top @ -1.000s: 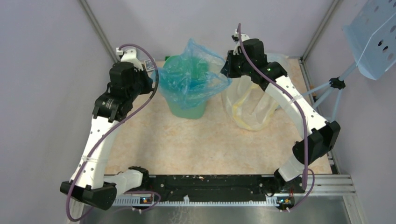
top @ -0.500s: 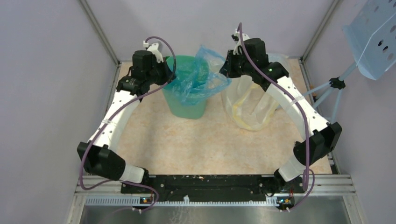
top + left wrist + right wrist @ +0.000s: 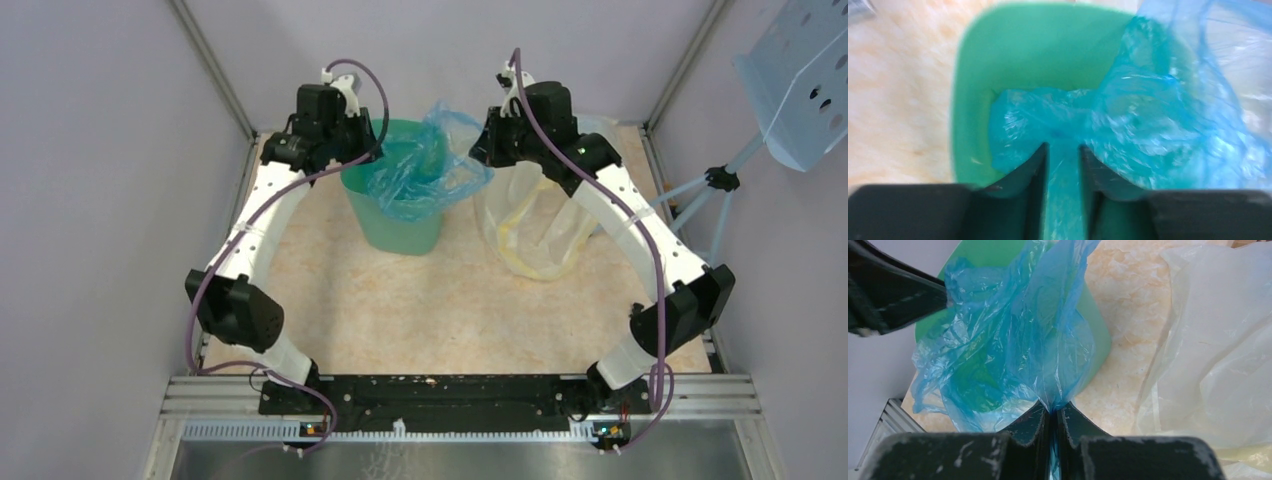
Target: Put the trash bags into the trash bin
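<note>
The mint-green trash bin (image 3: 400, 232) stands at the back of the table. The blue trash bag (image 3: 420, 175) lies partly inside it and spills over its right rim. My left gripper (image 3: 362, 148) hovers over the bin's left rim. In the left wrist view the bin (image 3: 1023, 50) lies below the gripper (image 3: 1063, 146); the jaws stand slightly apart, and blue film (image 3: 1148, 115) shows in the gap and beyond. My right gripper (image 3: 482, 152) is just right of the bin. In the right wrist view this gripper (image 3: 1052, 407) is shut on a pinched fold of the bag (image 3: 1013, 330), beside the bin (image 3: 1098, 335).
A larger clear bag with a yellow band (image 3: 540, 225) lies crumpled right of the bin, under my right arm, also in the right wrist view (image 3: 1218, 355). A pale blue perforated panel (image 3: 800, 70) hangs at the upper right. Walls enclose the back and sides.
My left arm swung from the bin's left side down over its rim, pulling the bag's left edge inward. Its jaws have parted slightly. The right arm has barely moved.
</note>
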